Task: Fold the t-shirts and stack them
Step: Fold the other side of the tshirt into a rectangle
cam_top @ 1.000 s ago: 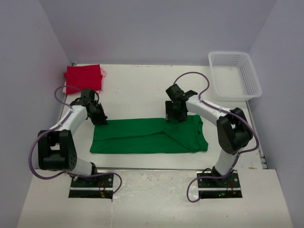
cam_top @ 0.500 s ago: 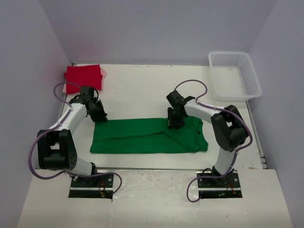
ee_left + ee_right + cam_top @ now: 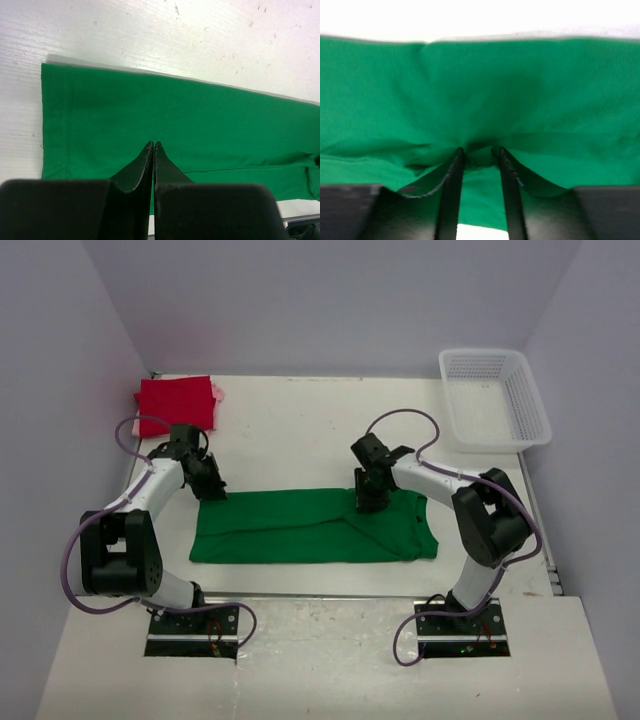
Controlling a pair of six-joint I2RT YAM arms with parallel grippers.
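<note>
**Right gripper (image 3: 477, 150) pinches green t-shirt (image 3: 310, 525); left gripper (image 3: 152, 145) clenched**

Your green t-shirt lies folded into a long band across the near middle of the table (image 3: 300, 430). Your right gripper bears down on the middle of its width, right of centre, fingers narrowed onto a puckered fold of the cloth. Your left gripper sits at the band's far-left corner, fingers pressed tip to tip; no cloth is caught between them. The red t-shirt (image 3: 177, 403) lies folded at the far-left corner, with the pink t-shirt (image 3: 217, 392) peeking out beside it.
</note>
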